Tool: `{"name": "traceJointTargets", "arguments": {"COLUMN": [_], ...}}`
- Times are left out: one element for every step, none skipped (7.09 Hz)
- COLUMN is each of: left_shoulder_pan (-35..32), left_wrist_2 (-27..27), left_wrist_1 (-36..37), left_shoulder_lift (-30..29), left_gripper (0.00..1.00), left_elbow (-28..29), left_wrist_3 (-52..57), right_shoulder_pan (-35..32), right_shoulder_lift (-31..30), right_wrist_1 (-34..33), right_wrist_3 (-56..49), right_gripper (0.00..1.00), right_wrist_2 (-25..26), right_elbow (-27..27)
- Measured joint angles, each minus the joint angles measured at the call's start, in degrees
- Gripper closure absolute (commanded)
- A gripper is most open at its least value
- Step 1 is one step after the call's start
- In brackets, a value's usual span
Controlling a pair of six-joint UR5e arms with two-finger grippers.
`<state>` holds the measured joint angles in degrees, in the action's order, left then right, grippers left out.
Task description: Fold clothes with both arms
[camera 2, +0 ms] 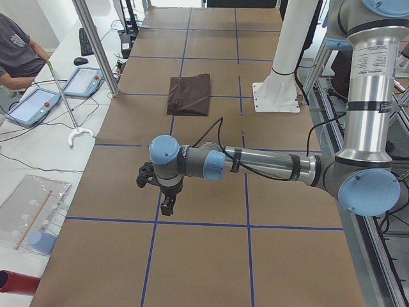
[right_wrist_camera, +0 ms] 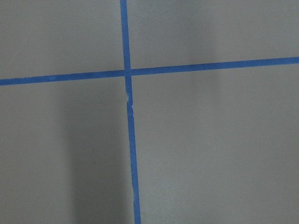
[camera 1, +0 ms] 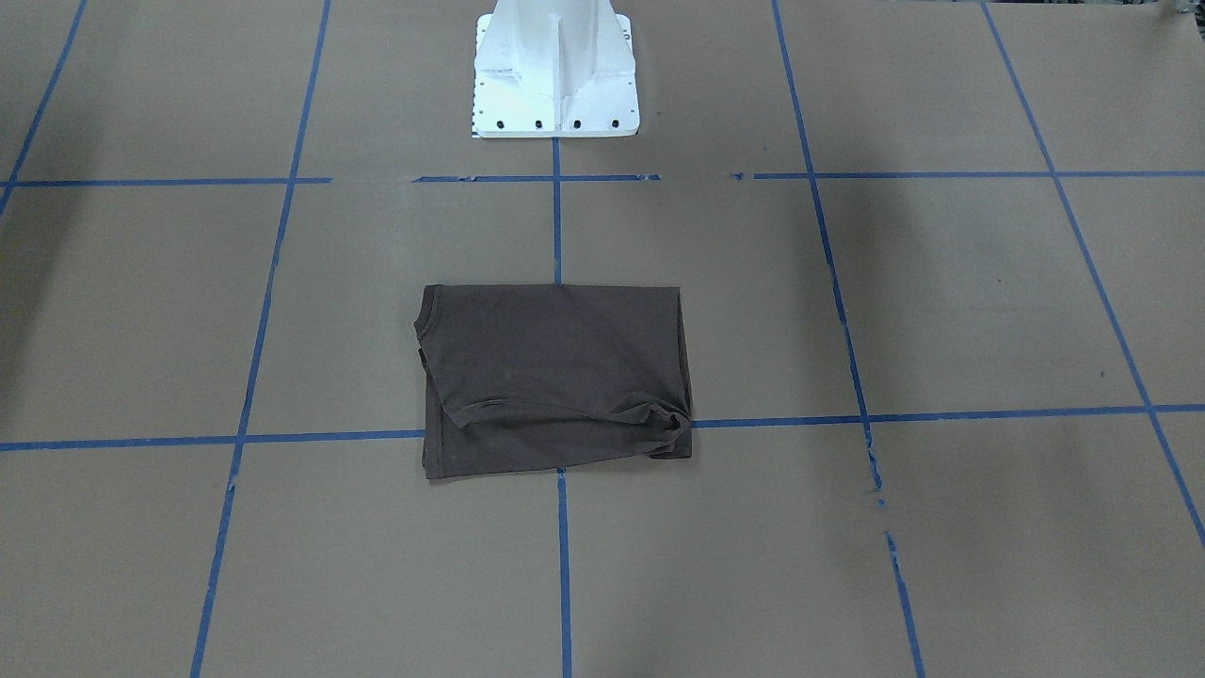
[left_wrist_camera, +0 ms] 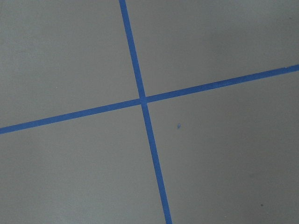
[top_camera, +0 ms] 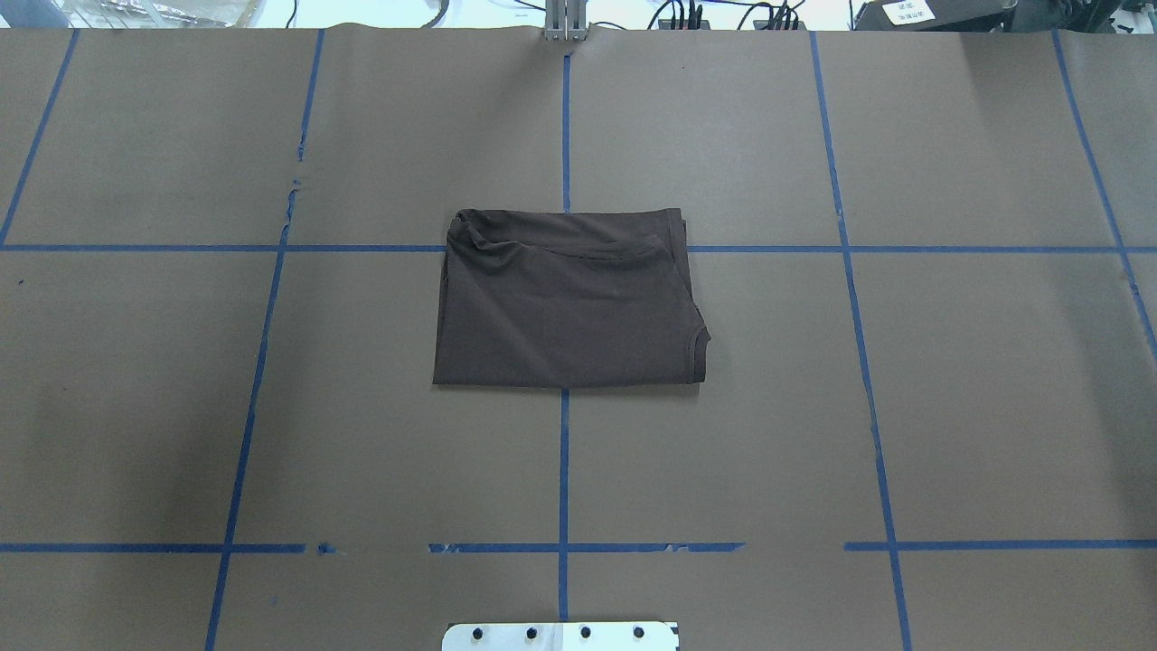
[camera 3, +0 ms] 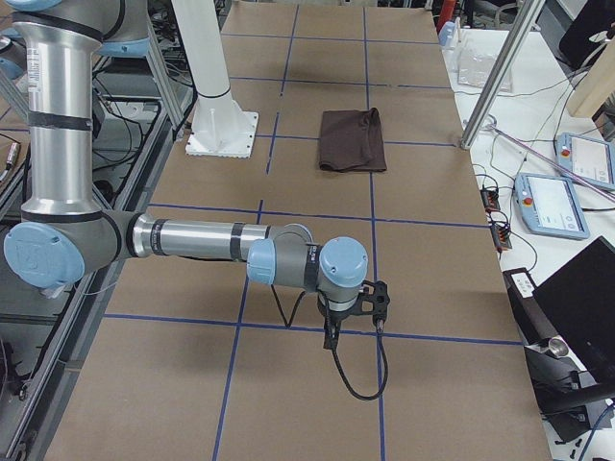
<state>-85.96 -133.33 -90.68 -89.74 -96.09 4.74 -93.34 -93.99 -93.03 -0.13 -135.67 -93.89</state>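
**A:** What is the brown-papered table (top_camera: 949, 389) carrying right now?

**B:** Only the T-shirt (top_camera: 565, 298). It is lying as a folded rectangle at the middle, straddling the blue tape (top_camera: 564, 452) lines, a little beyond the robot's base.

**A:** And the arms?

**B:** The left arm (camera 2: 255, 165) is reaching out low over the left end of the table, and the right arm (camera 3: 202, 238) is doing the same over the right end. Both are hanging well apart from the cloth, and both wrist cameras are showing bare paper and tape.

**A:** Are the tools gripping anything?

**B:** Nothing is hanging from the left gripper (camera 2: 167, 208) or the right gripper (camera 3: 352, 322). I cannot tell how wide either is standing, since only the side cameras are catching them.

**A:** So what is worrying you?

**B:** The fold is looking nearly finished to me, so another grab is probably risking more than it is gaining. A finger pinching only the top layer would be dragging it off the stack and opening the rectangle.

**A:** Anything smaller?

**B:** The bunched corner (top_camera: 463, 228) at the far left is puckering, and the layers along that far edge are sitting uneven. An arm sweeping in low could be snagging that lump.
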Motion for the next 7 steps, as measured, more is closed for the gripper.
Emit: {"name": "traceJointTargets", "arguments": {"left_shoulder_pan": [0.0, 0.0, 0.0, 0.0, 0.0, 0.0, 0.0], "left_wrist_2": [0.0, 0.0, 0.0, 0.0, 0.0, 0.0, 0.0], "left_wrist_1": [0.0, 0.0, 0.0, 0.0, 0.1, 0.1, 0.1], "left_shoulder_lift": [0.0, 0.0, 0.0, 0.0, 0.0, 0.1, 0.1], "left_gripper": [0.0, 0.0, 0.0, 0.0, 0.0, 0.0, 0.0], "left_elbow": [0.0, 0.0, 0.0, 0.1, 0.1, 0.1, 0.0], "left_wrist_3": [0.0, 0.0, 0.0, 0.0, 0.0, 0.0, 0.0], "right_shoulder_pan": [0.0, 0.0, 0.0, 0.0, 0.0, 0.0, 0.0], "right_shoulder_lift": [0.1, 0.2, 0.4, 0.5, 0.6, 0.6, 0.6], "right_wrist_1": [0.1, 0.2, 0.2, 0.2, 0.2, 0.2, 0.2], "right_wrist_3": [0.0, 0.0, 0.0, 0.0, 0.0, -0.1, -0.1], "right_gripper": [0.0, 0.0, 0.0, 0.0, 0.0, 0.0, 0.0], "right_wrist_2": [0.0, -0.1, -0.1, -0.1, -0.1, -0.1, -0.1], "right_elbow": [-0.1, -0.2, -0.3, -0.3, -0.3, -0.2, -0.2]}}
